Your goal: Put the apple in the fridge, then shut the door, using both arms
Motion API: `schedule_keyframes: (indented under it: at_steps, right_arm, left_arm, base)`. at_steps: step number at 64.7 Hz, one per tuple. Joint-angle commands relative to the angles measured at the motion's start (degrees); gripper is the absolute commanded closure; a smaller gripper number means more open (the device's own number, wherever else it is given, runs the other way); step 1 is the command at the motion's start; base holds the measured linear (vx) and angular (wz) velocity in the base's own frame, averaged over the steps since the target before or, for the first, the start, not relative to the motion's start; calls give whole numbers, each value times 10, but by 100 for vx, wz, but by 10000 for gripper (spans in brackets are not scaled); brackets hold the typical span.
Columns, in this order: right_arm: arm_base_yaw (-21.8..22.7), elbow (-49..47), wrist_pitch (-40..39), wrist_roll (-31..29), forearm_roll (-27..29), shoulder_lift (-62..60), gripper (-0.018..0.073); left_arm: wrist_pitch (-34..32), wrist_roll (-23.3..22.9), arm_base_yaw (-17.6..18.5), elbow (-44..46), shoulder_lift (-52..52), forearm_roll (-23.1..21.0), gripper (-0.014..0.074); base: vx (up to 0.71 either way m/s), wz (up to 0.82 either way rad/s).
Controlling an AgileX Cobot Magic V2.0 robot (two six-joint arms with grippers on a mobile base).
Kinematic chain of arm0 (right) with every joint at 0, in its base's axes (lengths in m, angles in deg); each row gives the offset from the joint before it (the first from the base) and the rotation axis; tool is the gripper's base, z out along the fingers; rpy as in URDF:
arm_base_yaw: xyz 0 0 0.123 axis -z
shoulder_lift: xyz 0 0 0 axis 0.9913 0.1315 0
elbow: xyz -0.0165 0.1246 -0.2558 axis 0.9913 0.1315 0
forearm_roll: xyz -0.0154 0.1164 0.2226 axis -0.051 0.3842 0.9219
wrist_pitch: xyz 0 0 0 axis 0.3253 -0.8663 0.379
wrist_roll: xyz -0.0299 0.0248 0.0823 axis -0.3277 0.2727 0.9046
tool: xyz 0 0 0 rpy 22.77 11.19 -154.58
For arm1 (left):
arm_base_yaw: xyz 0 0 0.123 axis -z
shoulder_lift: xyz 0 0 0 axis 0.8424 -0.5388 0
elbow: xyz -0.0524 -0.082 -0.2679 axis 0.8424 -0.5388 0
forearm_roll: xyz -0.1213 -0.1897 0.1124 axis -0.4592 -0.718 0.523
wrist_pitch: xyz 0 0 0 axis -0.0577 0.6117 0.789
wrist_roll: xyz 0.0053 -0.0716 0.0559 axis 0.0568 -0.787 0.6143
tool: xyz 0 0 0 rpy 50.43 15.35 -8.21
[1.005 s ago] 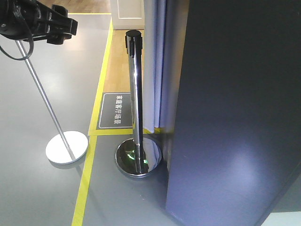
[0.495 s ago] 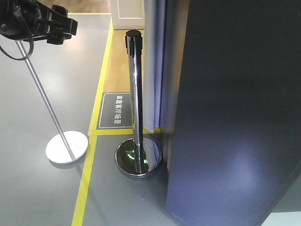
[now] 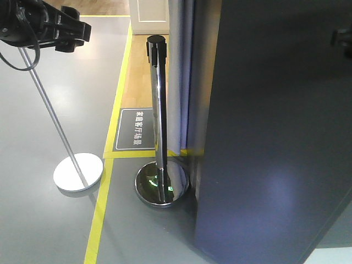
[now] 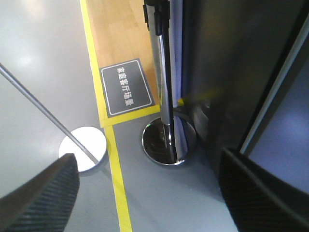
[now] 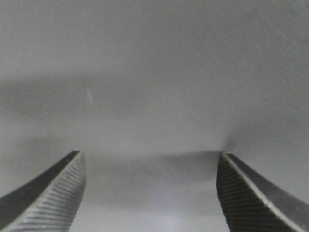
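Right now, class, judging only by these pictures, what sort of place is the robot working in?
Probably an indoor exhibition or demonstration hall, not a home. A chrome queue-barrier post stands on grey floor marked with yellow tape lines, a printed floor sign labels the wood-floored zone beyond, and a tall dark grey fridge stands beside it.

Front and left-wrist views look down, sharing the chrome post [image 3: 159, 121]; right wrist faces a grey surface [image 5: 154, 72] closely

Staged showroom or demo hall: chrome queue stanchion [image 3: 158, 121], yellow floor tape [image 3: 99, 214], floor sign [image 3: 137, 129].
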Motion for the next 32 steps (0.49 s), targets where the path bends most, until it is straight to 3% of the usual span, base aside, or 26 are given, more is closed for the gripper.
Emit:
schedule_keyframes:
  at_steps: [1, 21, 32]
  right_arm:
    - [51, -44, -90, -34, 4, 30, 15]
    - [117, -104, -196, -146, 159, 151, 15]
    - [116, -168, -199, -199, 186, 228, 15]
  left_arm:
    - [-28, -7, -1, 19, 19, 10, 31]
    - [-25, -7, -1, 19, 19, 9, 31]
    - [-25, -7, -1, 19, 19, 9, 31]
  base:
    - [0, 0]
    - [0, 0]
    - [0, 0]
